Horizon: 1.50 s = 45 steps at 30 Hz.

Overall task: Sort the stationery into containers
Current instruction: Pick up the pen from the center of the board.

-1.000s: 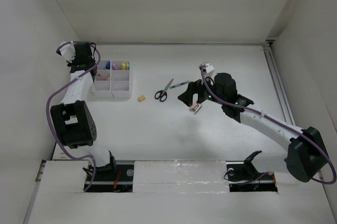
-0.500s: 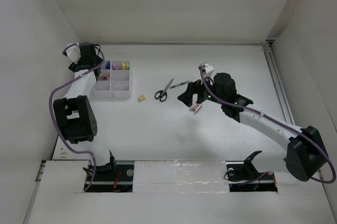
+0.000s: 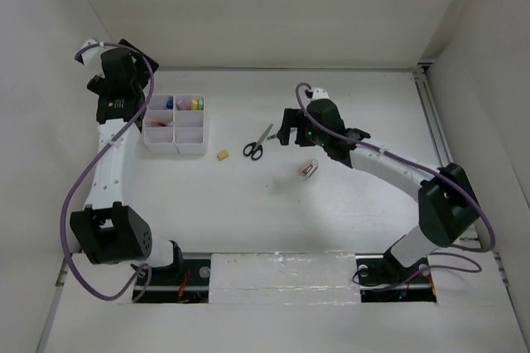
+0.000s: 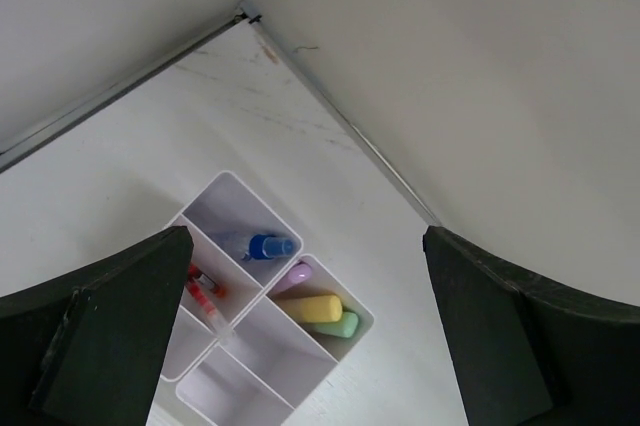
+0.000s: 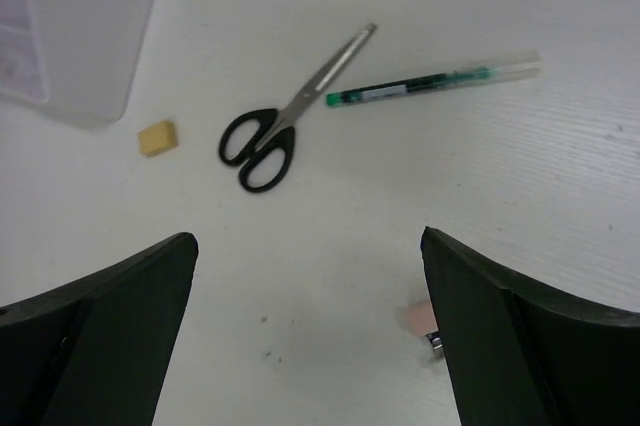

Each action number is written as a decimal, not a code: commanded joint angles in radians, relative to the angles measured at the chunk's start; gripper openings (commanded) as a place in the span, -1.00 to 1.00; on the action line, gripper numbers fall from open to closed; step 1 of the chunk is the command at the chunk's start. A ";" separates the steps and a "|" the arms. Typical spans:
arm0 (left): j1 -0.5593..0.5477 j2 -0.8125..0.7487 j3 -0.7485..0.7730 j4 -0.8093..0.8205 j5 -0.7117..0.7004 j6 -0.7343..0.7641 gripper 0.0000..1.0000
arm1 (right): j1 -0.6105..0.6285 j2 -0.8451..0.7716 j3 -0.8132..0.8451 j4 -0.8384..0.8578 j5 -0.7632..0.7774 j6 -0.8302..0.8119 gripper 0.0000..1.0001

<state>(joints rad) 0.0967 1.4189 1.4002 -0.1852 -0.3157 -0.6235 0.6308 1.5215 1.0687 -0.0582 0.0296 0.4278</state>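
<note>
Scissors [image 5: 292,114] lie just beyond the right gripper [image 5: 308,241].

Left arm [image 3: 106,171] and right arm [image 3: 385,166]: white links, black joints, purple cables [image 3: 65,220]; jaws apparently black.

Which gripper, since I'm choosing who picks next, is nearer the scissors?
Right. The right gripper hovers just right of the scissors; the left gripper is far left, beyond the white tray.

Tray [image 3: 175,147] at left — eraser [image 3: 221,154], scissors [image 3: 257,142], then pen [image 3: 284,132] to its right.
</note>
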 commanded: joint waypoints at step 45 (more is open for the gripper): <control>0.005 -0.113 0.146 -0.100 0.443 0.068 1.00 | 0.023 0.896 1.051 -0.940 0.455 0.864 0.58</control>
<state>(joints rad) 0.0982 1.3449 1.5043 -0.3122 0.1070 -0.5552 0.6552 2.3665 2.0422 -0.8982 0.4564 1.2800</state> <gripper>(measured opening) 0.997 0.787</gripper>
